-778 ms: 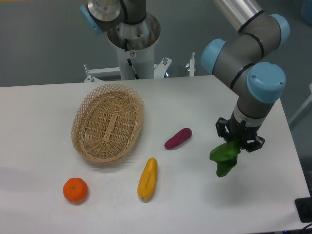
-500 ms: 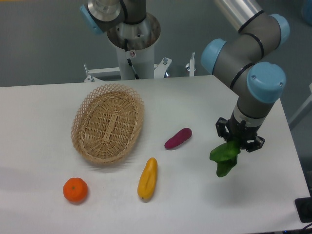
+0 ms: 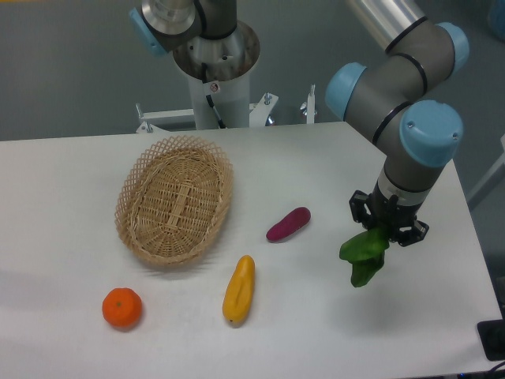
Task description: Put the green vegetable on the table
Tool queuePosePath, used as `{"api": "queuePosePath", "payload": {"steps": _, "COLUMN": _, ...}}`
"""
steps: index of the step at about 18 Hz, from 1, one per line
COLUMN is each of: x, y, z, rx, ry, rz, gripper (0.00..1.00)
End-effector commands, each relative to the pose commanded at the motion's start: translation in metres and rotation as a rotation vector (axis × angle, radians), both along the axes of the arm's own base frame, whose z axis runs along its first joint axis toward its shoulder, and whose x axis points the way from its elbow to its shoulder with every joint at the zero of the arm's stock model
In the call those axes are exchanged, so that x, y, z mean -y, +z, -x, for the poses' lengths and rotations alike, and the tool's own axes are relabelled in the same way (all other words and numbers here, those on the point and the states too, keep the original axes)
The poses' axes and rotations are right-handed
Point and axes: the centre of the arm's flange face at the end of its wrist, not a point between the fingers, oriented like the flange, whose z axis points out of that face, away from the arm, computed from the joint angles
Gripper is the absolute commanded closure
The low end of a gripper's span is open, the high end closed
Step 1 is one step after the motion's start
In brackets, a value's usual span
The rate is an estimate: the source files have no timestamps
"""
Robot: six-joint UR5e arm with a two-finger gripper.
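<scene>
Green vegetable [image 3: 364, 257], a small toy with dark leafy folds, hangs from the gripper [image 3: 387, 229] over the right part of the table [image 3: 316, 332]; we see the gripper's black fingers clenched on its upper end, and its lower tip points down toward the white surface; that tip hangs clear above the tabletop; the arm [image 3: 406, 118], grey with pale blue joint caps, comes down from the upper right corner to the gripper; left of the held toy, well apart from it, a purple vegetable [image 3: 288, 224] lies tilted on the table; below and left of that one lies a yellow-orange vegetable [image 3: 238, 290], long and nearly upright in the view; an oval wicker basket [image 3: 174, 197] sits on the left half of the table, with nothing we can see inside it; near the front left edge, below the basket, rests a small orange fruit [image 3: 122, 307]; behind the table stands the pale round base column [image 3: 215, 75] of the robot.
</scene>
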Motion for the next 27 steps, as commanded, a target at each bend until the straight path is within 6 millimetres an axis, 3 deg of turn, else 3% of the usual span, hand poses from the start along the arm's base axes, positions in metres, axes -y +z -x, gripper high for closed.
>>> {"api": "queuePosePath", "payload": {"steps": 4, "x": 0.005, "y": 0.000, "z": -0.006, "rx": 0.007, "ry": 0.001, "rz": 0.004, "gripper": 0.81}}
{"api": "queuePosePath", "payload": {"steps": 7, "x": 0.019, "y": -0.001, "z": -0.023, "rx": 0.020, "ry": -0.052, "rz": 0.012, "gripper": 0.81}}
{"api": "queuePosePath", "payload": {"steps": 11, "x": 0.055, "y": -0.015, "z": -0.037, "rx": 0.042, "ry": -0.165, "rz": 0.025, "gripper": 0.81}}
{"api": "queuePosePath", "payload": {"steps": 15, "x": 0.095, "y": -0.047, "z": -0.058, "rx": 0.026, "ry": -0.249, "rz": 0.020, "gripper": 0.81}}
{"api": "queuePosePath", "payload": {"steps": 21, "x": 0.120, "y": -0.066, "z": -0.075, "rx": 0.040, "ry": -0.321, "rz": 0.029, "gripper": 0.80}}
{"api": "queuePosePath", "payload": {"steps": 27, "x": 0.149, "y": -0.074, "z": -0.110, "rx": 0.070, "ry": -0.375, "rz": 0.035, "gripper": 0.79}}
